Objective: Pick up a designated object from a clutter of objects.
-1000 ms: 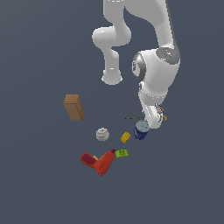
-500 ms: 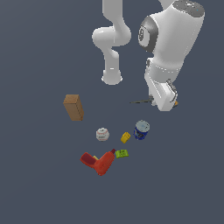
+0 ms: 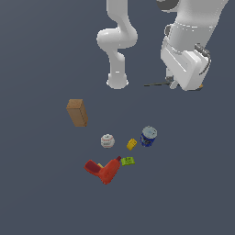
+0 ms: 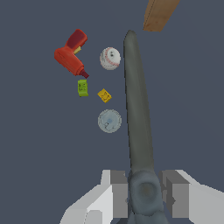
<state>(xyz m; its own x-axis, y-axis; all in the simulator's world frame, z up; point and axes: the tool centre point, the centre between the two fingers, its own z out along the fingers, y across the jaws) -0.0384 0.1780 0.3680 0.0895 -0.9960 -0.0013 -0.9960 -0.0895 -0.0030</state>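
My gripper (image 3: 173, 83) is shut on the scissors (image 3: 156, 84) and holds them high above the floor. Their thin dark grey blades stick out toward the exterior view's left. In the wrist view the blades (image 4: 138, 109) run long and closed away from the gripper (image 4: 146, 192), and both fingers (image 4: 117, 192) press on the pivot. The orange-yellow ring handles are hidden by the hand. The rest of the clutter lies below: blue can (image 3: 148, 136), small yellow block (image 3: 131, 144), white baseball (image 3: 107, 140), green-yellow piece (image 3: 128, 161), red power drill (image 3: 104, 170) and brown box (image 3: 77, 112).
The arm's white base (image 3: 117, 80) stands behind the clutter. In the wrist view the can (image 4: 109, 120), yellow block (image 4: 104, 95), baseball (image 4: 110, 58), green piece (image 4: 82, 87), drill (image 4: 70, 54) and box (image 4: 159, 13) lie far beneath the gripper.
The gripper has risen from beside the blue can, up and toward the exterior view's right, carrying the scissors. The other items have not moved.
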